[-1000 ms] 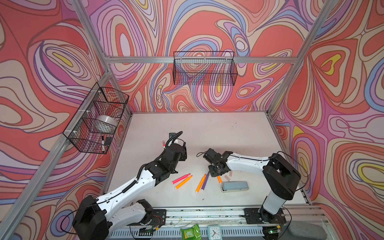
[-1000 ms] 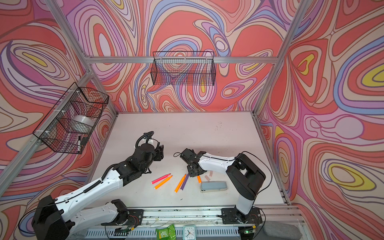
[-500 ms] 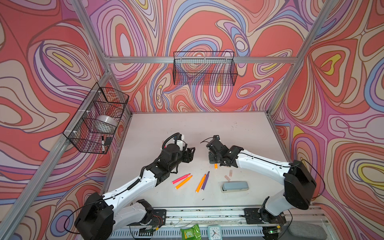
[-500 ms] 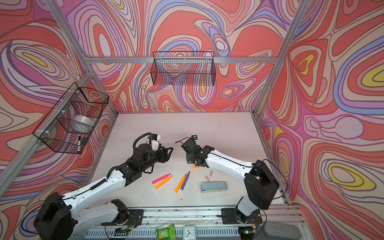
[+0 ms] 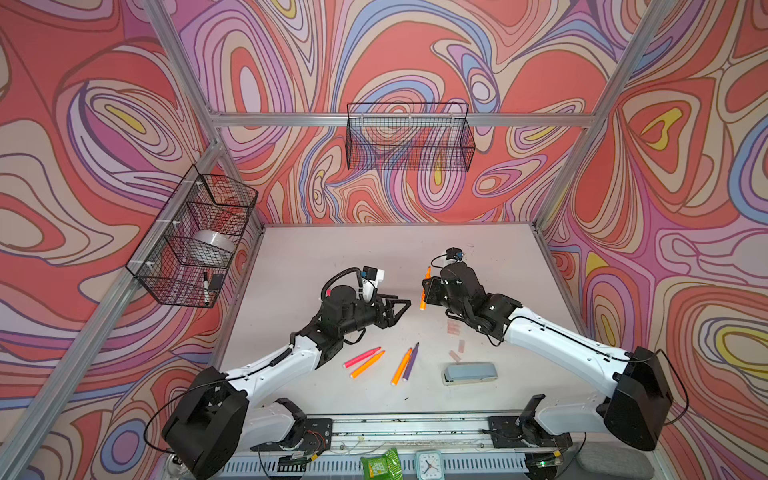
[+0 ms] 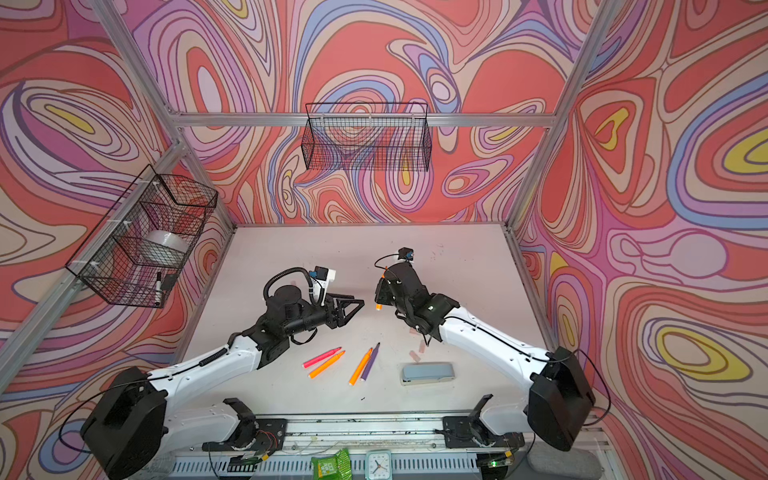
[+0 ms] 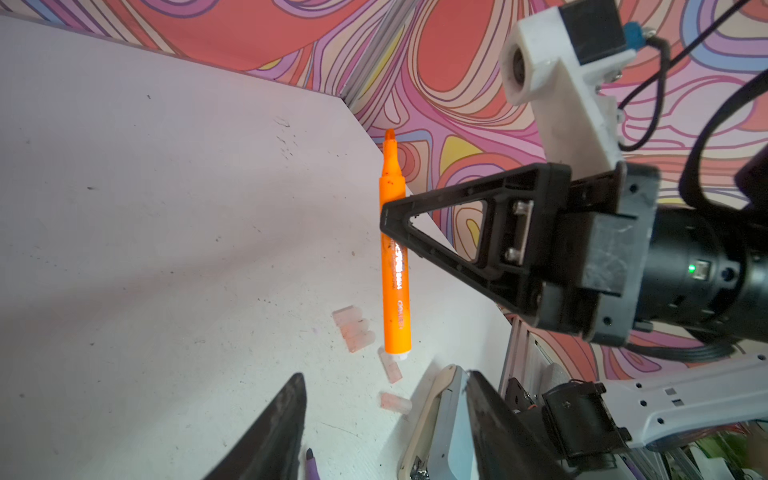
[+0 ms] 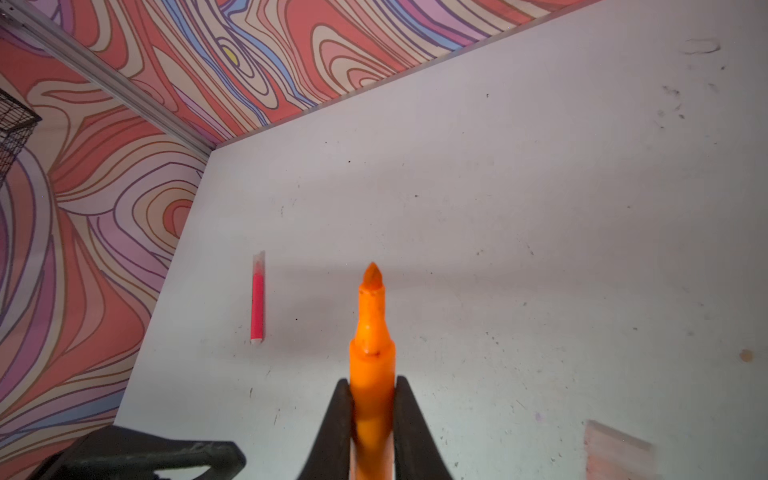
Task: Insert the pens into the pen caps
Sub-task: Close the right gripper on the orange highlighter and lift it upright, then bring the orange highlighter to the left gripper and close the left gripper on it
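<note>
"Progress on the pens, then?"

"One done, as far as I could see. A pink pen (image 8: pixel 257 307) lay on the table (image 8: pixel 498 208) over on my left side, well apart from the others. It had a clear cap (image 8: pixel 258 259) on its end."

"And your jaws?"

"My right gripper (image 8: pixel 372 384) was clamped tight on an orange pen (image 8: pixel 371 332). It held the pen partway along the barrel, clear of the table and roughly upright, bare tip uppermost. My left gripper (image 5: pixel 404 308) faced that pen, near it but not touching. Its jaws stood partway apart, with nothing between them that I could see."

"What was left?"

"Five pens, by my count. Besides the held one, four lay uncapped toward the front. A second pink pen (image 5: pixel 361 356) lay just beside a second orange pen (image 5: pixel 368 364), and a third orange pen (image 5: pixel 401 366) lay alongside the purple pen (image 5: pixel 410 361). Five loose caps lay on my right. Three bunched caps (image 7: pixel 353 328) sat together and two single caps (image 7: pixel 390 365) lay nearer the stapler (image 5: pixel 469 373). I judged this second capping only half set up. Neither gripper had a cap, so one needed fetching before the orange tip could go in."
</note>
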{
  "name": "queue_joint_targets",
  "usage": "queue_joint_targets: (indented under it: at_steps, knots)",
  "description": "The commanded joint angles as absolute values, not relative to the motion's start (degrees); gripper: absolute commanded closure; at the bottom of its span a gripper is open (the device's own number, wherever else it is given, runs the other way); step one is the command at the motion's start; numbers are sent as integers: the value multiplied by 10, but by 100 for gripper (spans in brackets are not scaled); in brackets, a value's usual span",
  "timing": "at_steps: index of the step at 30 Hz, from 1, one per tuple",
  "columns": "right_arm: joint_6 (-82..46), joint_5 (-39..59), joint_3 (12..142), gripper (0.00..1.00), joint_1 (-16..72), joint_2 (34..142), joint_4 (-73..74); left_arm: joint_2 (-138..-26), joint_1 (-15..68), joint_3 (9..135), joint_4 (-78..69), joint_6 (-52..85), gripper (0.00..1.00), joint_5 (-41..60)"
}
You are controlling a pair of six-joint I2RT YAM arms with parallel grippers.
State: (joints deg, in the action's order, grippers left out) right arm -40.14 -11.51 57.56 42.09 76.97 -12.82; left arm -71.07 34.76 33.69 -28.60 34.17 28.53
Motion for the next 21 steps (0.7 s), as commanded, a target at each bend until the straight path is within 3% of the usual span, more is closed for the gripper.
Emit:
queue_joint_targets:
  at_steps: [1,14,21]
  knots:
    - [-404,-71,557,100,422,753,-62,-727,345,353,-310,343,38,322]
    - [-413,0,541,100,444,774,-10,-732,346,367,-279,321,40,321]
    - [-412,9,544,100,464,792,0,-732,345,374,-261,313,49,316]
